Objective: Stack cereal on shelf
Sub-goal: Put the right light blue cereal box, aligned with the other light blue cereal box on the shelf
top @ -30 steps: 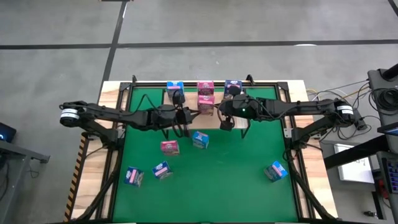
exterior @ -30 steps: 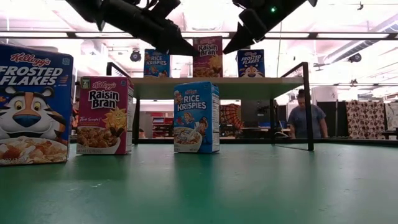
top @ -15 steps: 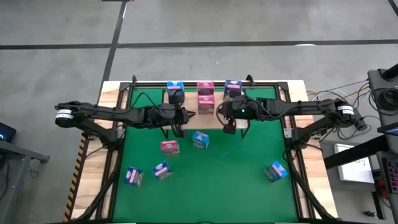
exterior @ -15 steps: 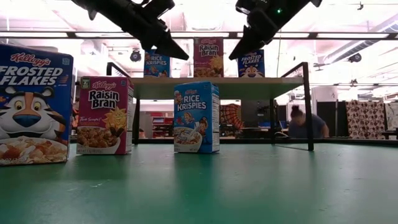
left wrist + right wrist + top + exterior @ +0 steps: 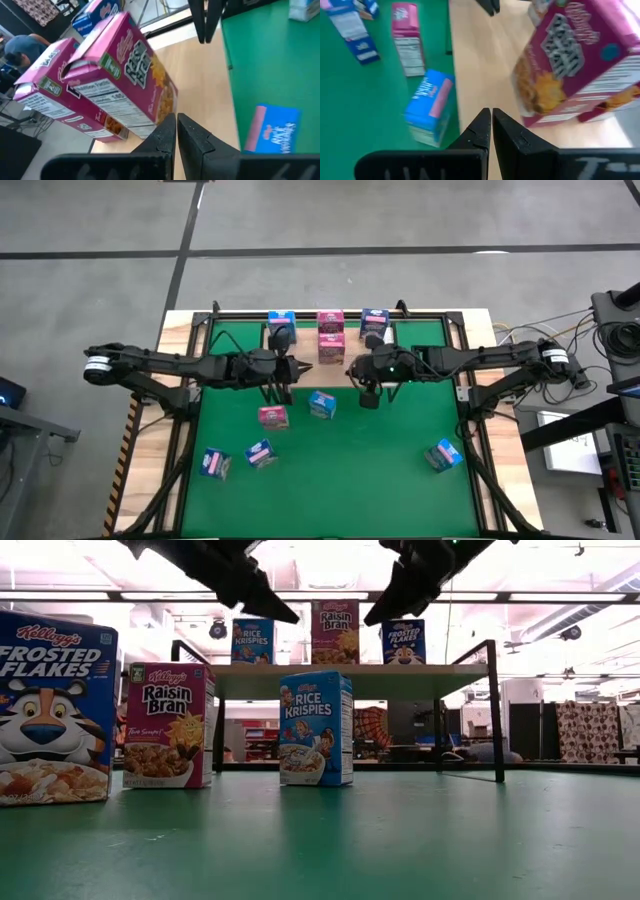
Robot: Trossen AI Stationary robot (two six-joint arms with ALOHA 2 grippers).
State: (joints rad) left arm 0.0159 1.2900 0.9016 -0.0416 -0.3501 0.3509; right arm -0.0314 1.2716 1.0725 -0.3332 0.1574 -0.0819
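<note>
Green matting covers the tabletop (image 5: 380,480), where both arms hang over the front edge of the shelf (image 5: 350,668) — a light-wood board in a thin black frame, raised on legs at the far side. On it stand four cereal boxes: a light blue box (image 5: 281,318), two pink boxes (image 5: 330,332) close together, and a dark blue box (image 5: 375,317); in the low view only one of the pink pair shows, the other hidden behind it. The left gripper (image 5: 290,370) and the right gripper (image 5: 366,376) hover just in front of the pink pair, each with its fingers pressed together and holding nothing. Five more boxes sit on the mat — a pink one (image 5: 273,416) and a light blue one (image 5: 322,404) near the arms, two toward the front left (image 5: 214,464), and one alone at the front right (image 5: 442,454). From above their print is too small to read. In the low view the arms are cut off at the top edge.
</note>
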